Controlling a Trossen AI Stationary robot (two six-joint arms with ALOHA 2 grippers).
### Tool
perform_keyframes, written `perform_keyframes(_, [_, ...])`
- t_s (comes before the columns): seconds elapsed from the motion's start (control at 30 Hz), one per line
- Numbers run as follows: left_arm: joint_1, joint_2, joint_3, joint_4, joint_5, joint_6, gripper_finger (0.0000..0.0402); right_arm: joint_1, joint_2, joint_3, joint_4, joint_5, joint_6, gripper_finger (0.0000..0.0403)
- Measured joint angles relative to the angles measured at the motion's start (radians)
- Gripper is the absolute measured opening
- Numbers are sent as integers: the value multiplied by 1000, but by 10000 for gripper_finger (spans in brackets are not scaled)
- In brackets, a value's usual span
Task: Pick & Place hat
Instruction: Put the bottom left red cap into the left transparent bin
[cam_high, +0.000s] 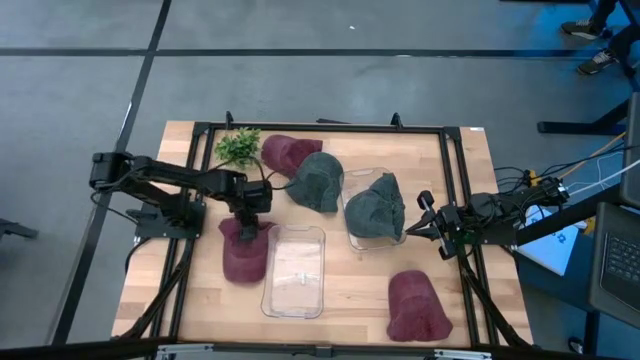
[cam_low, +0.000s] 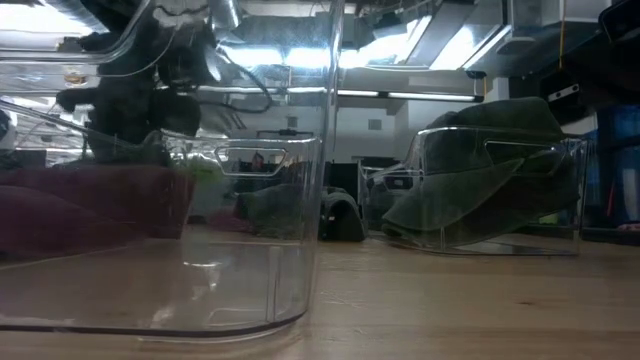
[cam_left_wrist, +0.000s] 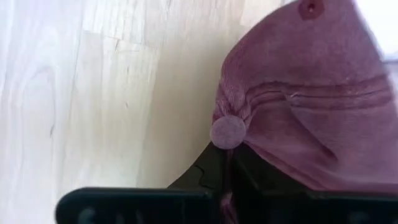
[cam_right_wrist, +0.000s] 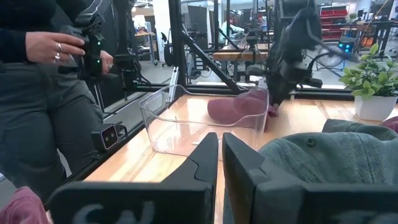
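Note:
A maroon hat lies on the wooden table just left of an empty clear bin. My left gripper stands over the hat's far end and is shut on it; in the left wrist view the hat fills only the right part of the area ahead of my gripper. My right gripper hovers at the right side of a second clear bin, which holds a grey-green hat. Its fingers are shut on nothing, with that hat beside them. My left gripper pinches the maroon hat's crown right at its top button, with the cloth gathered into folds between the two fingers. It comes from above, pointing down. The remainder of the hat lies on the table.
Another grey-green hat, a maroon hat and a small plant sit at the far side; a third maroon hat lies near the right front. A person stands beyond the table's edge. A black frame rims the table.

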Motion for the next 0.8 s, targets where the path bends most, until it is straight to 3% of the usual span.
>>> perform_keyframes(0.8, [1, -439, 3, -77, 12, -492, 7, 0, 0, 0, 0, 0, 0, 26])
